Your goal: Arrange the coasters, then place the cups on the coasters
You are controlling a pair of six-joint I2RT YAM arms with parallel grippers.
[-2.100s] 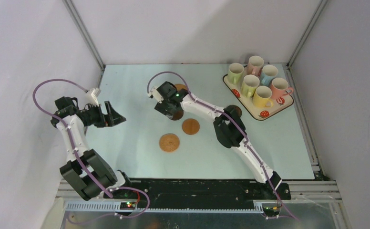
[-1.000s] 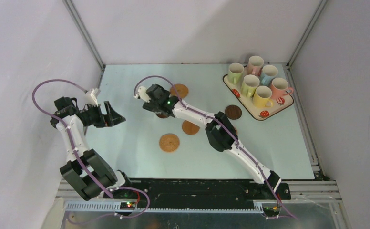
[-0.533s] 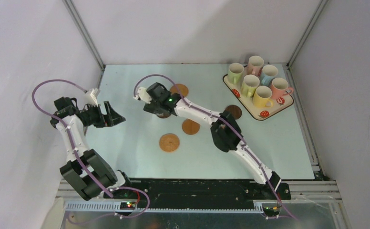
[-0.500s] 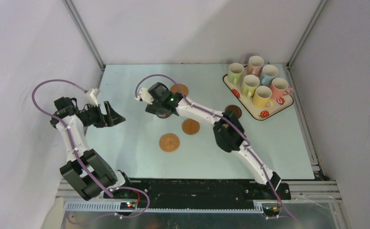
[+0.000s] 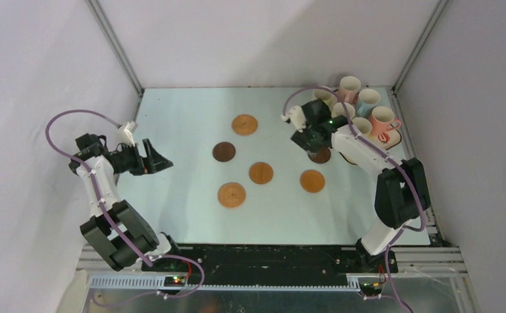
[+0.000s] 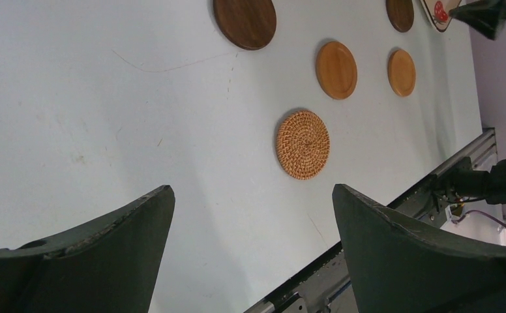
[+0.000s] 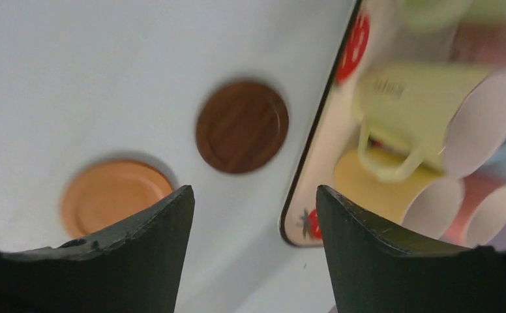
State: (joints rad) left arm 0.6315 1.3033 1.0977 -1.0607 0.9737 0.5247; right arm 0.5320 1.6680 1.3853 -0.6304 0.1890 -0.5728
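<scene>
Right claw (image 7: 252, 192) wide, empty, apparently hovering over dark coaster (image 7: 242, 126) (beside the tray (image 7: 315, 171)); left claw (image 6: 250, 195) wide, empty.

The pale blue-green table (image 5: 185, 202) stands closed in by plain whitish walls (image 5: 263, 39), with grey metal posts (image 5: 115, 49) in the back corners. At its far right sits a cream tray (image 5: 390, 140) printed with red strawberries. A black rail (image 5: 270, 256) runs along the near edge.
</scene>
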